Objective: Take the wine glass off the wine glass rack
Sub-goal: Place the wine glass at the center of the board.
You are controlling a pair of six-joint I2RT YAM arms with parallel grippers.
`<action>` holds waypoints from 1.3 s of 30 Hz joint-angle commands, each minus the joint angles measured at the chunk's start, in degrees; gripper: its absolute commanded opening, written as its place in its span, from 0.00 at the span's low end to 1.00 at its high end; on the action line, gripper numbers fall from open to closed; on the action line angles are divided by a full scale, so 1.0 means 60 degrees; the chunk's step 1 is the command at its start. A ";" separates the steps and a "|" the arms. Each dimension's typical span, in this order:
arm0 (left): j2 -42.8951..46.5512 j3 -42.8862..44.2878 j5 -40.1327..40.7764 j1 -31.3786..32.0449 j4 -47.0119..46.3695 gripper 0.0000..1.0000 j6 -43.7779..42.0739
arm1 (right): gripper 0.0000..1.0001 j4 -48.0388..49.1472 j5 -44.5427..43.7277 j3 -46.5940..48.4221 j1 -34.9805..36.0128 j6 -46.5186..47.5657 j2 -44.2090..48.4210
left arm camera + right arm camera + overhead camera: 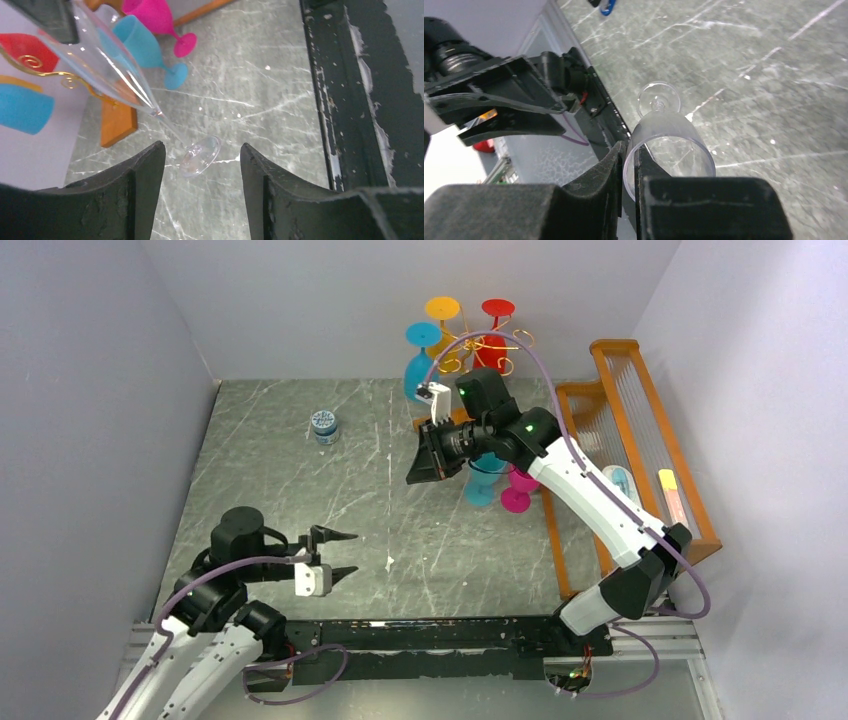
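- Two arms share the scene. At lower left of the top view the left arm (235,540) sits low, its left jaws released, spread wide and empty.
- Bare worktop (300,490) lies between the arms, and a small blue jar (324,426) stands well apart at upper left.
- The wine glass (669,150) is clear and hangs in the air over the middle of the worktop. The right jaws are clenched on its rim, one finger inside the bowl and one outside.
- Its long axis is tilted. It runs from the rim at the right jaws down to the foot (200,156), which points toward the left arm. In the left wrist view the foot sits between the spread left jaws but well ahead of them.
- The wine glass rack (490,350) stands behind, at upper centre, and the held glass looks clear of its gold wire. A cyan, a yellow and a red glass hang there.
- Under the right arm (590,500), a teal glass (482,485) and a pink glass (518,495) rest on the worktop and would crowd a set-down there.
- An orange frame (640,440) lines the right edge.
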State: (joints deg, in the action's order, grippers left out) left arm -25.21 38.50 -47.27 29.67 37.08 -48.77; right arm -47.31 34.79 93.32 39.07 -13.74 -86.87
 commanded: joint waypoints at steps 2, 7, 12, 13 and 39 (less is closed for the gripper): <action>0.0808 -0.0671 0.0937 -0.0060 -0.2791 0.63 0.2386 | 0.00 -0.0448 -0.1717 0.0041 0.0062 0.0048 0.0561; 0.1009 -0.0821 0.2746 -0.0054 -0.3615 0.74 0.3956 | 0.00 -0.0847 -0.3143 -0.0169 0.0118 0.0090 0.0905; 0.1007 -0.0813 0.5113 -0.0053 -0.4030 0.86 0.5693 | 0.00 -0.1299 -0.4426 -0.0658 0.0337 -0.0109 0.1188; 0.0988 -0.0831 0.5611 -0.0054 -0.4062 0.88 0.6012 | 0.00 -0.1261 -0.4568 -0.0850 0.0418 -0.0114 0.1298; 0.0181 -0.0764 1.0405 -0.0053 -0.3531 0.97 0.9654 | 0.00 -0.1008 -0.8844 -0.3218 0.0613 -0.1143 0.2466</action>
State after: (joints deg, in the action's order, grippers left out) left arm -24.08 34.04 13.13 29.67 16.19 8.91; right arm -55.22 -13.47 75.61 43.46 -18.68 -73.08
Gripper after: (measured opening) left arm 0.971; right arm 0.122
